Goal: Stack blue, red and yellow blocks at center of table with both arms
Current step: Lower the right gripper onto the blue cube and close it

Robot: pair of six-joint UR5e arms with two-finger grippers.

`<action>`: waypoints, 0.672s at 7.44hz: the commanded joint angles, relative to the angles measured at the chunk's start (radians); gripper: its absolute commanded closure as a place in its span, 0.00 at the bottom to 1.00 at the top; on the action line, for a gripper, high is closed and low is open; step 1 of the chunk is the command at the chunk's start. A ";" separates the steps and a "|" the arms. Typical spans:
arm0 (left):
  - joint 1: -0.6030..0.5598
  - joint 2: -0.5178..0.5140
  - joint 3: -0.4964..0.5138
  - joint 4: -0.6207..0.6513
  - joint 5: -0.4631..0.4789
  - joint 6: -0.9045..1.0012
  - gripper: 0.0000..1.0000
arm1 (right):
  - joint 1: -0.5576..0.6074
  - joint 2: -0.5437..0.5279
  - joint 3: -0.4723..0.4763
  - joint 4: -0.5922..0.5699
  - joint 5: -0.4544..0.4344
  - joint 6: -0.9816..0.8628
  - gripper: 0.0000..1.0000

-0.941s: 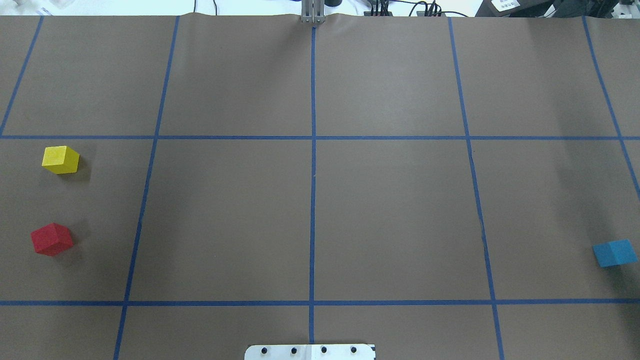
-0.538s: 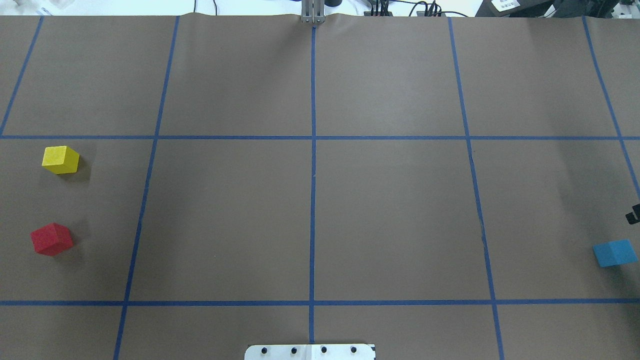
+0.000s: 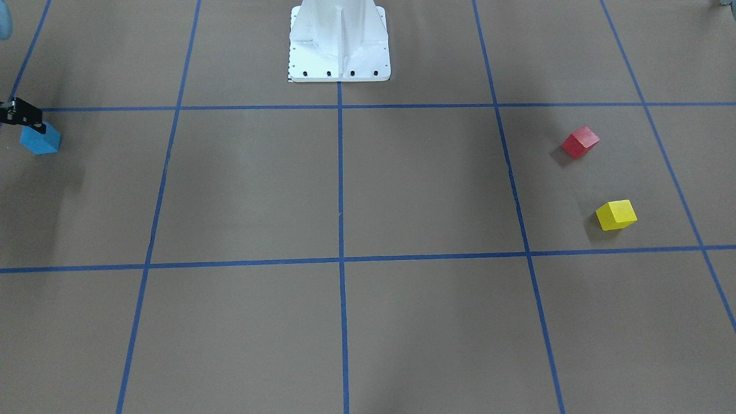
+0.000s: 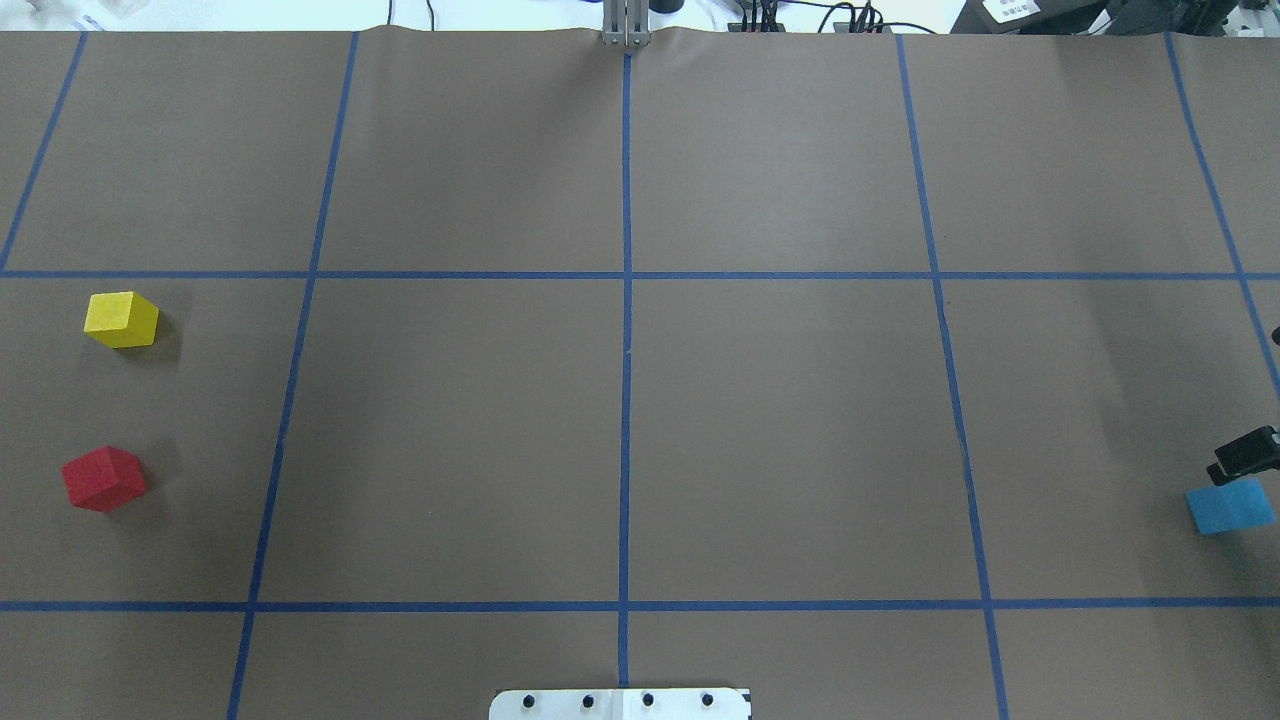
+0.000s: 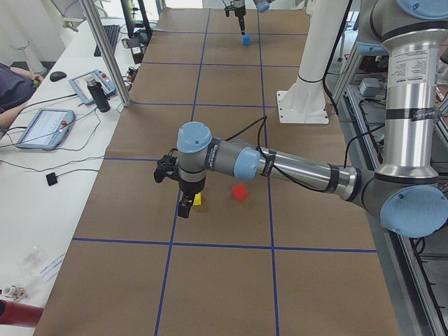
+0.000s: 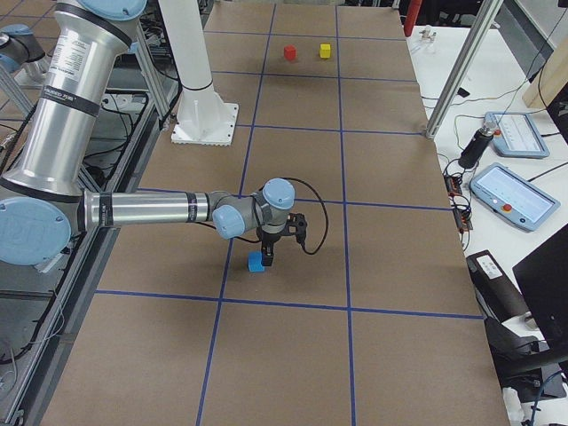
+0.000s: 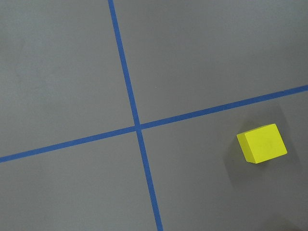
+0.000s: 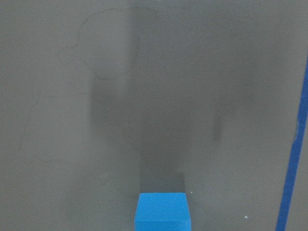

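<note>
Left arm (image 5: 301,169): brushed silver tubes, rounded grey joints with pale blue caps. A thin black cable (image 5: 245,127) loops along the forearm. Printed label (image 5: 404,68) on the upright link, too small to read. Right arm (image 6: 146,209): same build and colours. Left gripper (image 5: 186,208) and right gripper (image 6: 269,257) are black. White flared pedestal (image 3: 339,34), with dark screws (image 3: 328,73) along its base plate.

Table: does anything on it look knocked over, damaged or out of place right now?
Nothing stands out. The yellow block, red block and blue block each sit flat on the paper, apart, none stacked yet. The red one is turned at an angle to the tape lines, but that is harmless.
</note>
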 commanded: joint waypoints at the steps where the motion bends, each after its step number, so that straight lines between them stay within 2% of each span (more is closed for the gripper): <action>1: 0.000 0.000 0.000 -0.002 0.000 0.000 0.00 | -0.044 0.002 -0.018 0.001 -0.021 0.010 0.01; 5: 0.000 0.000 0.000 -0.003 -0.002 0.002 0.00 | -0.065 0.003 -0.058 0.002 -0.027 0.005 0.01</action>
